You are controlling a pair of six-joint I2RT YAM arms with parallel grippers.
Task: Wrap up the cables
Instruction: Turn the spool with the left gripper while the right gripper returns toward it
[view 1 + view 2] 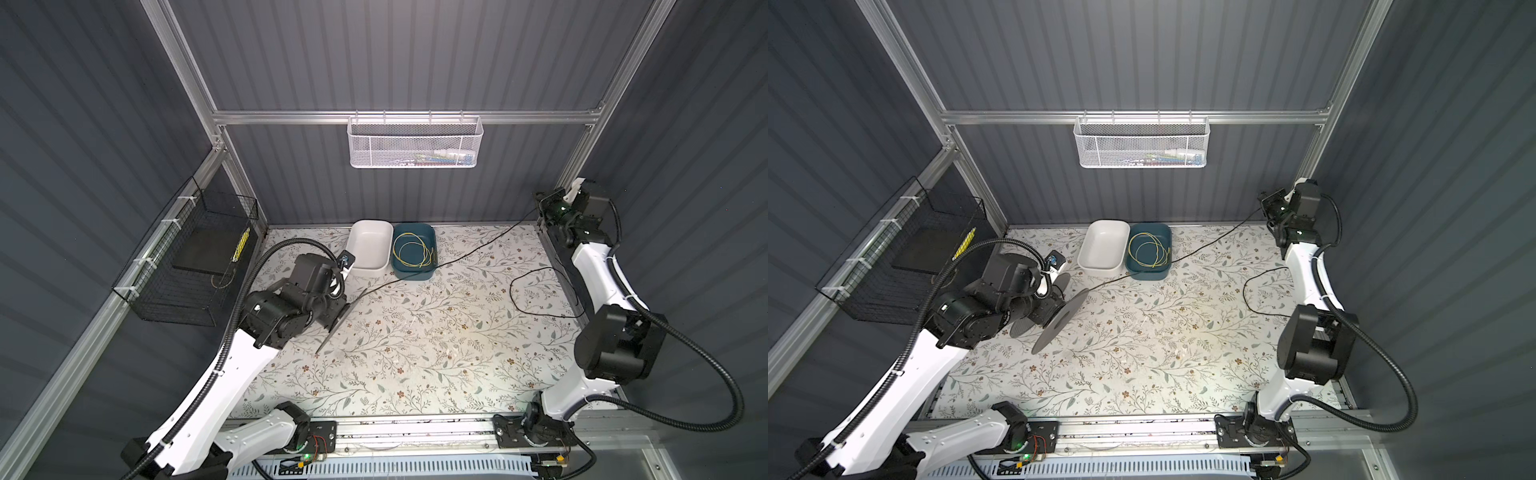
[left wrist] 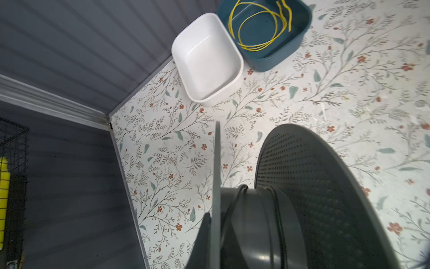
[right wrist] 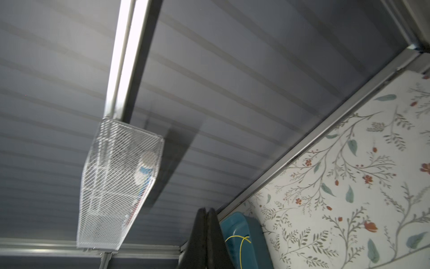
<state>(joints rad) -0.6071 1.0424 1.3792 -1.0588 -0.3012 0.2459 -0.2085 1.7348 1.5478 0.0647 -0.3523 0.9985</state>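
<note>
In both top views the cable (image 1: 465,251) is one thin black cord. It leaves the grey spool (image 1: 338,322) at the left of the table (image 1: 415,365) and passes just in front of the teal tub (image 1: 411,274). From there it rises in a straight line to the right jaws, which are raised at the far right corner and closed on it. Past them it drops to a slack loop on the table's right side. The left jaws are clamped on the spool, which is tilted on edge.

The teal tub holds a yellow wire coil (image 1: 411,250). The white tub (image 1: 365,268) touches it and shows a bare white inside. A white mesh basket (image 1: 415,143) hangs on the rear rail with small coloured items too blurred to name. A black wire basket (image 1: 166,282) on the left wall holds a dark flat slab (image 1: 208,249) and a yellow object (image 1: 242,245).

In the left wrist view, black turns of the cable (image 2: 278,214) circle the spool's hub between a thin flange and a perforated one. One black finger (image 2: 201,237) presses against the thin flange.

In the right wrist view, two black fingers (image 3: 197,237) are pressed together, and the cord between them cannot be made out. The teal tub's corner with its yellow wire lies just beside them.
</note>
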